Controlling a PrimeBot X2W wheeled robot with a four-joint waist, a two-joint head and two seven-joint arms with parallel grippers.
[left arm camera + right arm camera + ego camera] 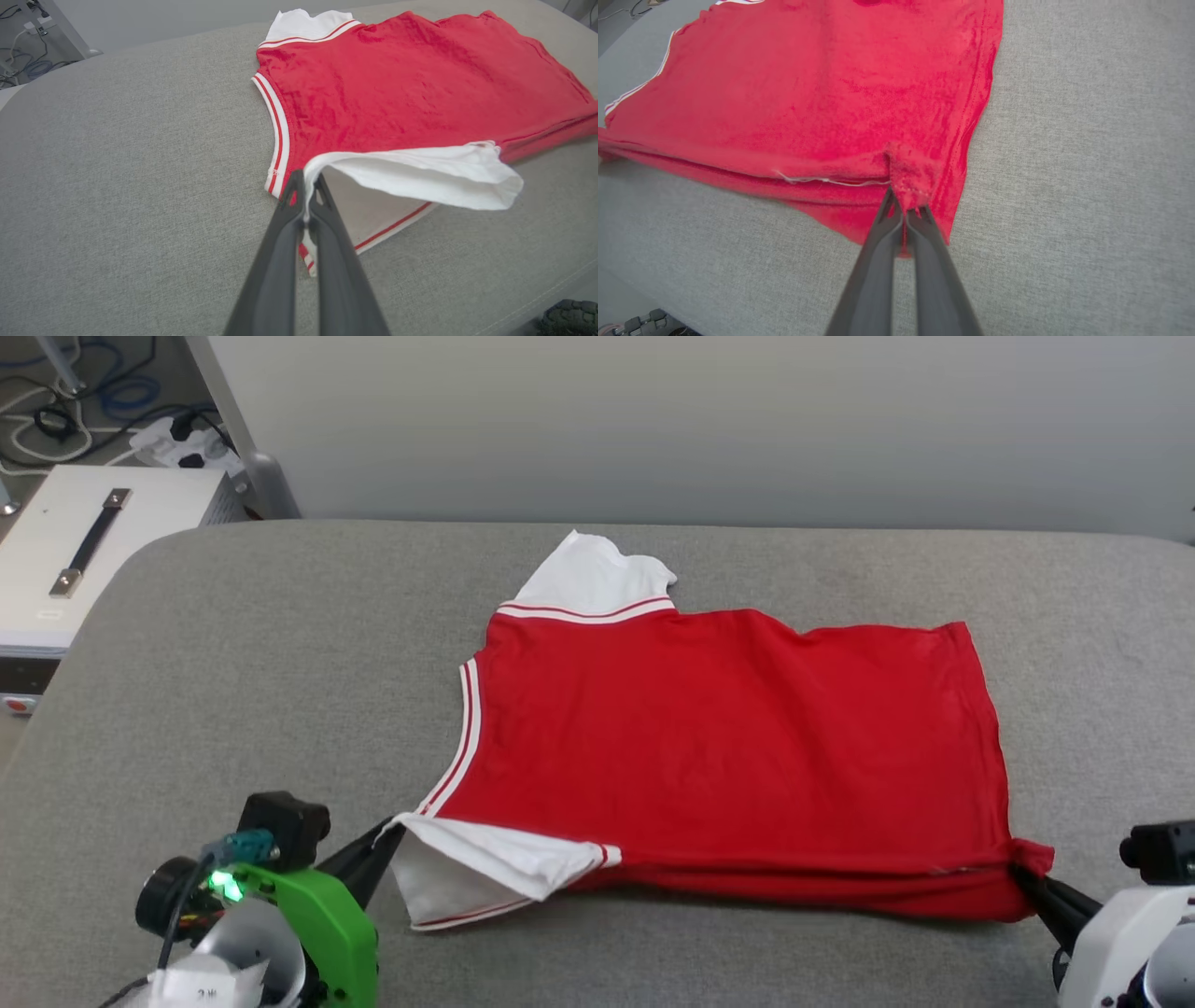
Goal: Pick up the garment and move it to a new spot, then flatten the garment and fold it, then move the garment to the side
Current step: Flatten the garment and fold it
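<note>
The garment (728,747), a red jersey with white sleeves and striped trim, lies plain red face up across the grey cushioned surface (280,663), its near edge doubled over. My left gripper (390,835) is shut on the near white sleeve at the shoulder, lifting the cloth a little. In the left wrist view the left gripper (306,184) pinches the white sleeve fold (420,172) of the garment (397,84). My right gripper (1018,873) is shut on the near red hem corner. The right wrist view has the right gripper (906,210) clamping bunched red cloth of the garment (822,93).
A white case with a dark handle (84,551) stands off the surface's far left, with cables and a power strip (177,439) on the floor behind it. A pale wall (709,420) runs along the far edge. Bare grey surface spreads left of the garment.
</note>
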